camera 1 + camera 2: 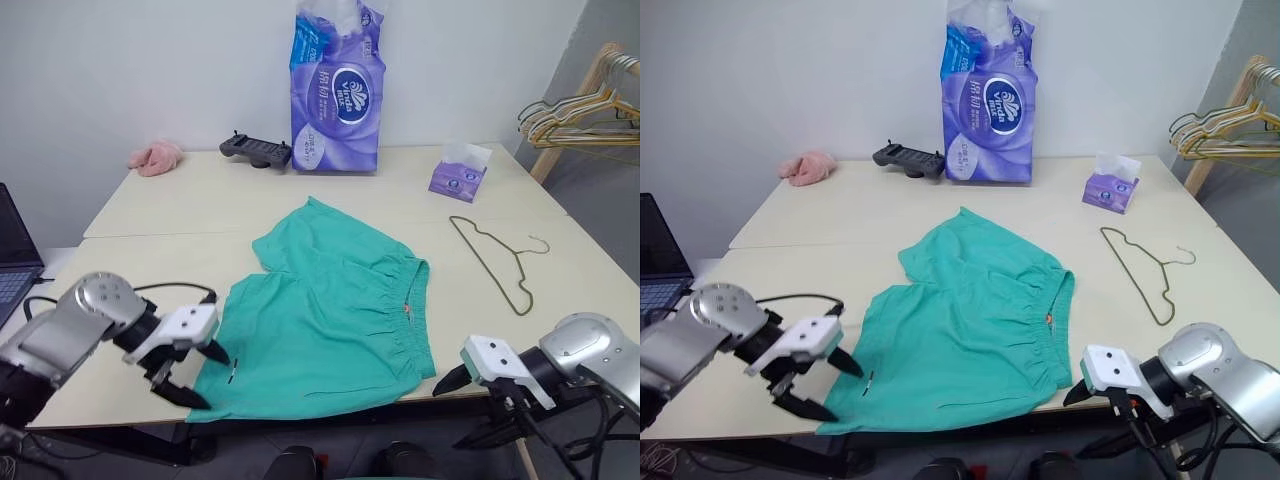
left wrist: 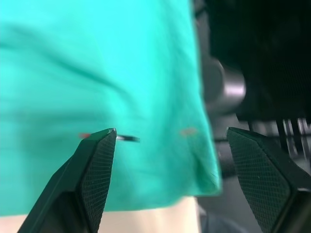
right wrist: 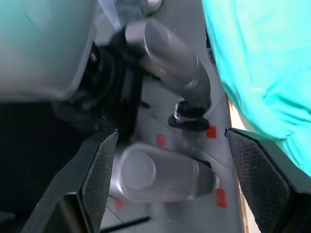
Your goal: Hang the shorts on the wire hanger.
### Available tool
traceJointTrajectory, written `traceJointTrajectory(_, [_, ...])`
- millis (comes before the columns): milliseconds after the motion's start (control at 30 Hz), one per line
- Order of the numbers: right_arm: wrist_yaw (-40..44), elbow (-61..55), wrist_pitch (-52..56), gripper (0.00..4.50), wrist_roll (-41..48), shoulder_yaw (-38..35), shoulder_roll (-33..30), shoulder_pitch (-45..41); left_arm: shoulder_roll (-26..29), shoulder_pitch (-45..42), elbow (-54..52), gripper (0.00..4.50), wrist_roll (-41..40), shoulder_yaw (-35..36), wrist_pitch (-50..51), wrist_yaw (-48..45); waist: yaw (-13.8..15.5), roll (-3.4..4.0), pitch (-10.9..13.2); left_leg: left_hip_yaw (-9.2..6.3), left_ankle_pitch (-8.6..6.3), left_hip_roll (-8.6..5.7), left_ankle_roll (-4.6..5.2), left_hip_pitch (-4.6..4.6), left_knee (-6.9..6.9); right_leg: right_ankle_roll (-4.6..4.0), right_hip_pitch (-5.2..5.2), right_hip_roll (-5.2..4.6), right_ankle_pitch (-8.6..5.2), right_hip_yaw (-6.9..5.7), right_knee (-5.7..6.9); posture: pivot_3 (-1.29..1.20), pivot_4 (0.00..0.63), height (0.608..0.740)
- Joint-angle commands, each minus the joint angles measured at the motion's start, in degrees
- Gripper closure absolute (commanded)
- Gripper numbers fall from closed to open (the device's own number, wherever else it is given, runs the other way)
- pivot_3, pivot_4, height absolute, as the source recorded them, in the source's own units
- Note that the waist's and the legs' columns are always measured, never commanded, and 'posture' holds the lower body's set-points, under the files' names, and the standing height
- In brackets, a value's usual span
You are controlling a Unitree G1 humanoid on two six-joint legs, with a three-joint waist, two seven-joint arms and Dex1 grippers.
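Note:
The teal-green shorts (image 1: 330, 320) lie flat near the table's front edge, with the gathered waistband toward the right. The thin wire hanger (image 1: 495, 262) lies flat on the table to their right, apart from them. My left gripper (image 1: 212, 380) hovers open at the shorts' near-left corner; in the left wrist view its fingers (image 2: 97, 174) straddle the cloth's edge (image 2: 97, 73) with nothing between them. My right gripper (image 1: 468, 400) is open off the table's front edge, near the shorts' near-right corner (image 3: 257, 63), and holds nothing.
On the cream table (image 1: 200, 200) stand a purple tissue-roll pack (image 1: 338, 90), a small tissue box (image 1: 458, 172), a black controller (image 1: 255, 150) and a pink fluffy cloth (image 1: 155, 157) along the back. A laptop (image 1: 15, 255) sits far left. Coloured hangers (image 1: 585, 110) hang at the right.

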Motion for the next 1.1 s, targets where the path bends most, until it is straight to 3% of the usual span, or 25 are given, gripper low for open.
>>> traceJointTrajectory(33, [-7.1,6.1,6.4,0.75,3.4,-6.2,4.0,-7.4,-8.7,-9.1,5.1,0.66,-1.8,2.8,4.6,1.7,-0.2,0.0,0.0,0.03,0.0,-0.01,0.0,-0.02,0.01,0.01,-0.01,0.0,0.01,0.02,-0.01,0.0,0.019,0.74])
traceJointTrajectory(167, [-18.9,16.6,4.3,0.75,-5.0,-7.9,8.2,-13.7,-25.1,-17.8,5.2,0.66,-4.8,6.8,15.4,13.7,-0.2,-0.18,0.0,-0.08,0.0,-0.11,0.0,-0.32,0.42,0.22,-0.04,0.0,0.14,0.02,0.01,-0.03,0.022,0.74])
traceJointTrajectory(300, [-30.7,31.7,5.0,0.75,-11.8,-11.0,10.0,-19.7,-44.7,-20.2,7.3,0.66,3.2,4.7,8.5,31.4,-0.9,-0.19,0.0,0.02,0.05,-0.28,-0.15,-0.94,0.84,-0.02,-0.46,-0.22,0.44,0.24,-0.08,-0.08,0.028,0.74])
traceJointTrajectory(500, [-30.4,53.5,2.8,0.75,-18.2,-8.1,7.6,-26.0,-59.2,-20.5,13.0,0.66,14.0,-2.1,0.0,40.8,-1.9,-0.02,-0.1,0.4,-0.05,-0.32,-0.17,-1.0,0.66,-0.05,-0.7,-0.31,0.56,0.55,-0.15,-0.12,0.03,0.74])
traceJointTrajectory(667, [-31.9,73.2,-0.4,0.75,-22.3,-7.2,11.2,-36.4,-64.8,-21.3,17.8,0.66,18.4,-3.3,-4.4,43.5,-4.3,0.18,-0.1,1.11,-0.21,-0.17,0.14,-0.83,0.63,-0.03,-0.65,-0.05,0.55,1.23,-0.06,-0.12,0.031,0.74])
traceJointTrajectory(800, [-33.7,85.9,-4.2,0.75,-24.8,-7.2,15.4,-43.8,-65.7,-21.9,22.3,0.66,21.3,-3.2,-5.2,45.7,-6.0,0.22,0.0,1.39,-0.24,-0.07,0.32,-0.42,0.66,0.37,-0.27,0.15,0.62,1.54,-0.06,-0.09,0.03,0.74])
traceJointTrajectory(900, [-33.1,90.6,-7.6,0.75,-26.8,-6.2,18.1,-46.4,-65.3,-20.6,22.6,0.66,22.7,-2.8,-4.7,47.1,-6.3,0.27,-0.1,1.45,-0.23,-0.08,0.36,0.01,0.64,0.46,-0.02,0.2,0.62,1.61,-0.03,-0.07,0.031,0.74])
traceJointTrajectory(1100, [-32.8,96.1,-12.7,0.75,-29.9,-4.8,22.5,-48.5,-64.7,-17.2,19.8,0.66,23.3,-1.7,-2.1,49.1,-6.2,0.32,-0.1,1.42,-0.26,-0.07,0.4,-0.02,0.66,0.22,-0.08,0.14,0.79,1.68,-0.02,-0.04,0.024,0.74])
